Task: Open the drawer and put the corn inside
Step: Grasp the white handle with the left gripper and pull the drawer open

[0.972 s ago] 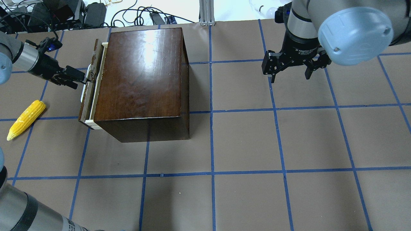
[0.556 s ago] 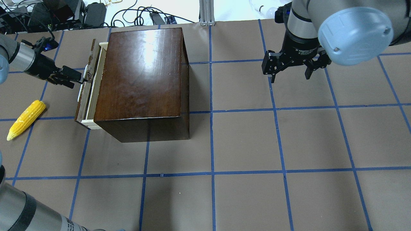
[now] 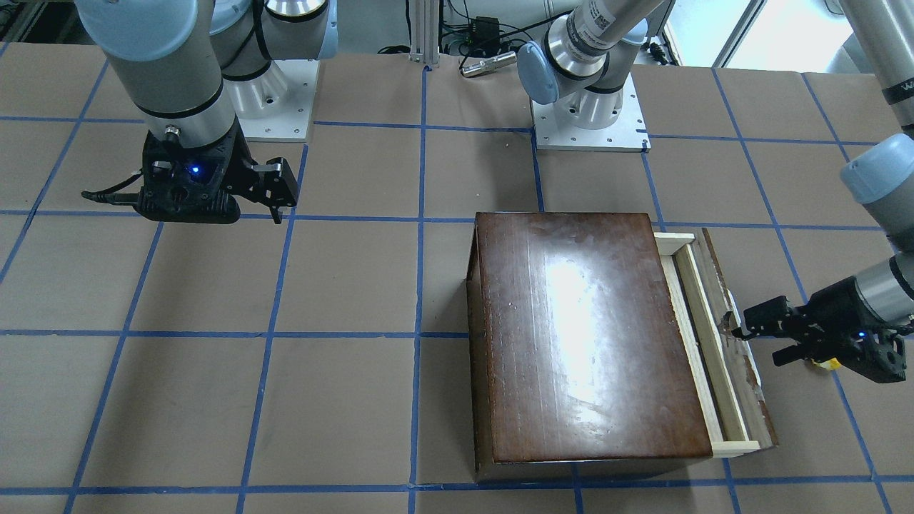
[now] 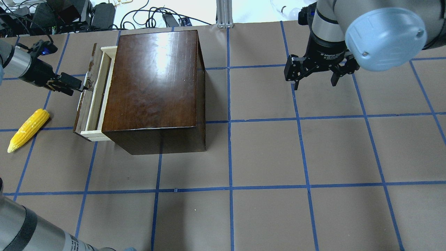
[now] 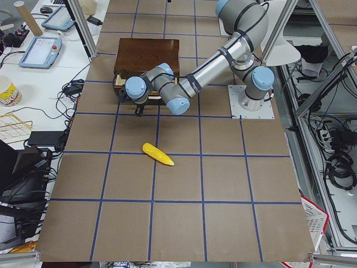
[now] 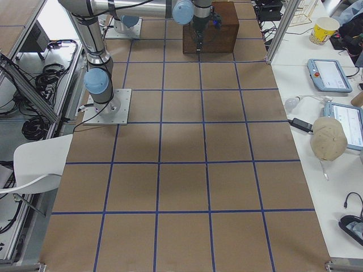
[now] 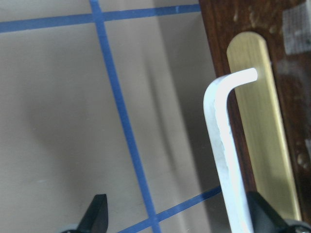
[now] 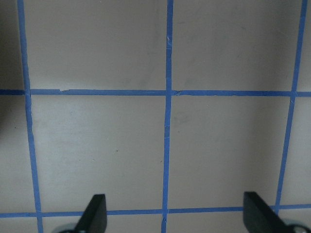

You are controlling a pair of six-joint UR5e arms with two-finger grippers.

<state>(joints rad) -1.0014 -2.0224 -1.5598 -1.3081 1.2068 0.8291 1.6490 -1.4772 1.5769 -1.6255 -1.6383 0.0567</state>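
The drawer (image 4: 93, 104) was found partly drawn out of the side of the dark-brown box (image 4: 153, 80) that faces the robot's left arm. A narrow strip of its pale wooden tray was exposed between the box and the worn front panel (image 4: 83, 104). What lay inside the tray could not be made out.

The left gripper (image 4: 77, 88) was positioned at the front panel, level with the whitish handle (image 7: 226, 145). In the left wrist view its fingertips (image 7: 98, 213) were seen spread wide. The handle bar was located between them, close against one fingertip and well apart from the other. The bar was therefore not clamped, and no firm contact could be confirmed. A brass-coloured plate (image 7: 257, 121) was visible on the panel behind the bar.

The corn (image 4: 28, 129) was lying on the table (image 4: 264, 153), outside the drawer and apart from it, on the robot's left. Its pointed end was turned toward the robot. In the front-facing view it was almost wholly hidden by the left gripper.

The right gripper (image 4: 315, 84) was held above the table, well away from the box. Its fingers were spread wide, nothing was held, and only the blue tape lines (image 8: 168, 145) were seen beneath it.
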